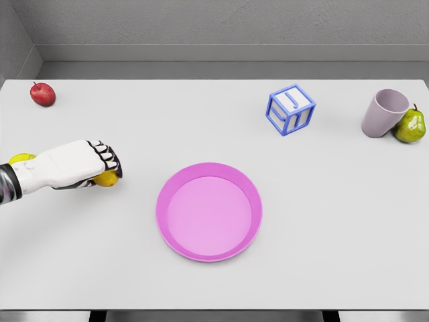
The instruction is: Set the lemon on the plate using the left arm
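Observation:
Under the curled fingers of my left hand [109, 166], a yellow lemon [106, 180] shows at the table's left side, only its lower part visible. The white hand is closed over the lemon from above, its arm coming in from the left edge. The pink plate [175, 181] lies in the middle of the table, to the right of the hand and apart from it, with nothing on it. The right arm is out of view.
A second yellow object [20, 159] peeks out behind the left forearm. A red apple [42, 94] sits at the back left. A blue letter block [290, 109] stands at the back right, with a mauve cup [383, 113] and green pear [410, 125] beyond it.

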You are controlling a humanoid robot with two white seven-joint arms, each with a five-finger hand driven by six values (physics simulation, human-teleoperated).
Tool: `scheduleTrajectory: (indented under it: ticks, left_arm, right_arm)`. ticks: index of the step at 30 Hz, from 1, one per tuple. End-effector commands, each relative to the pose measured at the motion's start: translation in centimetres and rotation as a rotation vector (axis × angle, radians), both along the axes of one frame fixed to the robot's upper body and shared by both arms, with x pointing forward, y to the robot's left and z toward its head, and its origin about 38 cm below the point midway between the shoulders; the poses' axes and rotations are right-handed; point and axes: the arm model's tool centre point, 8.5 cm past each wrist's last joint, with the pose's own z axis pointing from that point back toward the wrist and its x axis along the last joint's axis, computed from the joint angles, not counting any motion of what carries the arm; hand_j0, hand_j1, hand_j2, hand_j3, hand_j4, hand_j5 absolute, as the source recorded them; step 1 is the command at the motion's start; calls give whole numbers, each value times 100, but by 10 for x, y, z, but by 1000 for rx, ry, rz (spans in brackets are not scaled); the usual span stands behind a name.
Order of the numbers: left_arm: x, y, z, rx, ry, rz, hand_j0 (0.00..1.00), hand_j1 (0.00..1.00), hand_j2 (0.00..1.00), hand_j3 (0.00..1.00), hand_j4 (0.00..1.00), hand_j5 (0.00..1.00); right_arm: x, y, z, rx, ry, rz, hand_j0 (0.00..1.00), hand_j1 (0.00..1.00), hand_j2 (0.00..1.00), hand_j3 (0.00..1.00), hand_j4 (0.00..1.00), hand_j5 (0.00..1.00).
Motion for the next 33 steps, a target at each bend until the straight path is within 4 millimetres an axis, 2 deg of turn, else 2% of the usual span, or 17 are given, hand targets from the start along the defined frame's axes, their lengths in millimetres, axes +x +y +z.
scheduleTrajectory:
  ticks: [1,33]
  left_arm:
    - [0,-1,2,-9,-2,-1,53,53,53,53,53,53]
    - [1,-24,17,-66,-56,-91,53,53,53,53,53,53]
  right_arm:
    - [0,0,0,0,0,0,100,100,100,100,100,100]
    - [0,0,0,0,0,0,100,100,100,100,100,100]
